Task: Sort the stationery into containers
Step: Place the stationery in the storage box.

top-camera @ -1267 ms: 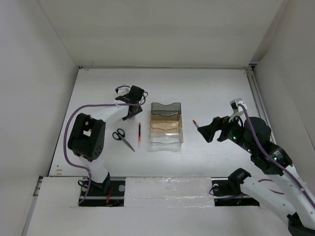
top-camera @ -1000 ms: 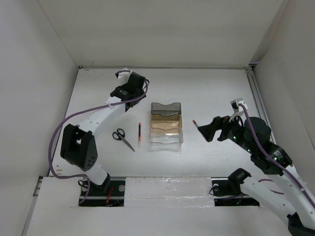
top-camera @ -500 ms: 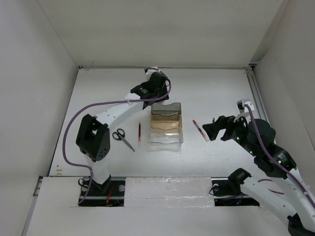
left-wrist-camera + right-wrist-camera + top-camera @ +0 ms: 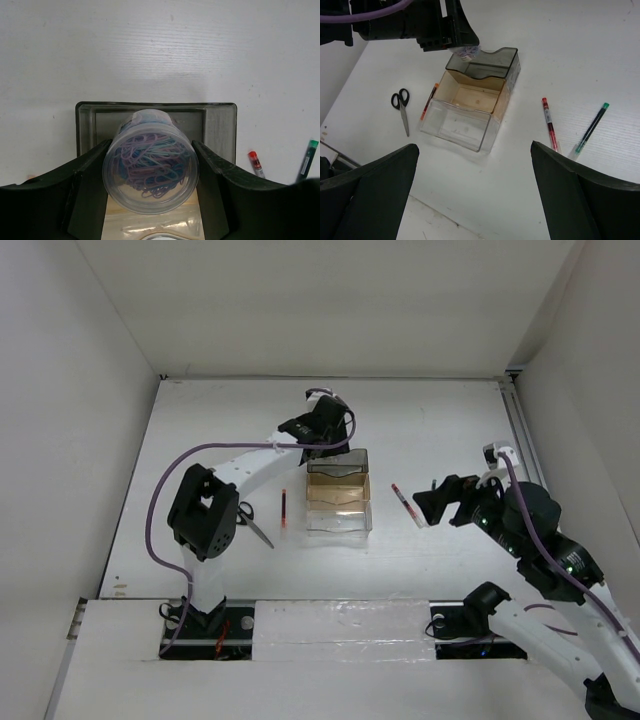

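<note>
Left gripper (image 4: 150,200) clamps the round paper-clip tub (image 4: 150,162) squarely between its fingers, apparently just over the smoky grey bin (image 4: 220,127) at twelve o'clock; right gripper (image 4: 475,192) gapes empty.

Bins: three, joined as one row of bins (image 4: 338,492). That makes one smoky grey bin (image 4: 512,66), one amber bin (image 4: 470,81) and one clear bin (image 4: 460,125).

Pens: three.
- Two red: the left red pen (image 4: 429,101) lies just left of the row, the right red pen (image 4: 550,125) to its right.
- One dark pen (image 4: 590,129), green-capped, lies farther right of the row, beside the right red pen.

Scissors (image 4: 403,112): one pair, black handles, left of the row, beyond the left red pen.

Round tub of paper clips (image 4: 150,160): one, clear, over the grey end of the row. The clips inside are many, pastel, and too tangled to count.

Grippers: two. The left gripper (image 4: 150,150) is at the grey end of the row; the right gripper (image 4: 430,505) is well right of it.
</note>
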You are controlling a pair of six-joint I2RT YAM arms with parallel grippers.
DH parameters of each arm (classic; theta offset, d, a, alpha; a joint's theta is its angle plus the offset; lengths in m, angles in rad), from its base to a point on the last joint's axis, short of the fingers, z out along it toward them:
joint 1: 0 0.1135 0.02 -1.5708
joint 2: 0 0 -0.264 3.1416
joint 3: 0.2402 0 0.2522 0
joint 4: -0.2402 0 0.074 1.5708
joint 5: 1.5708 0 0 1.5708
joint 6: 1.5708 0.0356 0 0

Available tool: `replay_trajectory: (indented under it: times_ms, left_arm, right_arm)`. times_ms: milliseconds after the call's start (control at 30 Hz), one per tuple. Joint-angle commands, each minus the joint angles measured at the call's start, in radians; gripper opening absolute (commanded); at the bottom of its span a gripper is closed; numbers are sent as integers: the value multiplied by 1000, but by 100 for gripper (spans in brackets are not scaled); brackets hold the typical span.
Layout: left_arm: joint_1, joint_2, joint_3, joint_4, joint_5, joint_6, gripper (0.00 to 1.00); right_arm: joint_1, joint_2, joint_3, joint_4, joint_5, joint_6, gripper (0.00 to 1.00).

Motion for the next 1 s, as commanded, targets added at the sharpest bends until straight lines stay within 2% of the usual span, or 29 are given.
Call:
replay_trajectory:
  times_ms: [0,200,767,933,967]
  left_arm:
    - [0,-13,-22,41,4,7,0]
    - [0,-13,-73,70,27,-3,0]
    - [0,46,-91,83,27,-23,0]
    - [0,55,-91,83,27,-23,18]
    - [0,55,-91,83,36,-23,25]
  right_arm:
    - [5,7,27,22,14,-10,100]
    - [5,7,27,22,14,-10,100]
    - [5,16,27,31,14,-10,100]
    - [5,16,27,31,14,-10,100]
    - [5,16,27,31,14,-10,100]
